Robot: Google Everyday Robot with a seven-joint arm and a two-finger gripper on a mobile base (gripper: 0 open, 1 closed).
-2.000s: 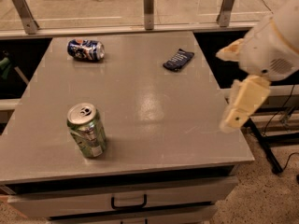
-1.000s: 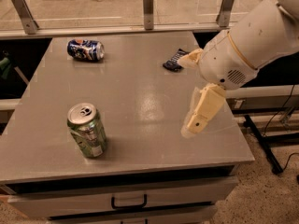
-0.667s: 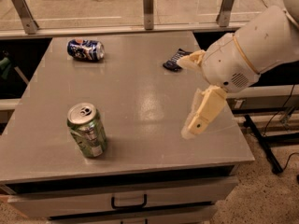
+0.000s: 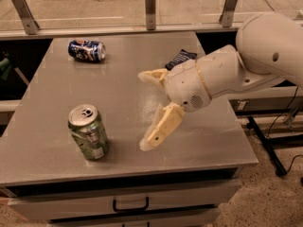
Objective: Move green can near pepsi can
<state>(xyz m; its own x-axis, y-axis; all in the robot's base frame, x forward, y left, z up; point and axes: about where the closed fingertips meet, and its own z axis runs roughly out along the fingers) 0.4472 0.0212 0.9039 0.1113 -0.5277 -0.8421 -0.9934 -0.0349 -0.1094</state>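
Observation:
The green can [image 4: 88,132] stands upright near the front left of the grey table [image 4: 52,84], silver top and pull tab showing. The pepsi can [image 4: 86,50] lies on its side at the back left of the table. My gripper [image 4: 144,111] hangs over the middle of the table, to the right of the green can and apart from it. Its two cream fingers [image 4: 160,128] are spread wide and hold nothing.
A flat dark blue packet [image 4: 180,59] lies at the back right, partly behind my arm [image 4: 246,65]. A glass rail with metal posts [image 4: 150,2] runs along the far edge. A drawer with a black handle [image 4: 130,206] sits under the table's front edge.
My arm and gripper have moved left, from the table's right edge to over its middle, closer to the green can. The cans have not moved.

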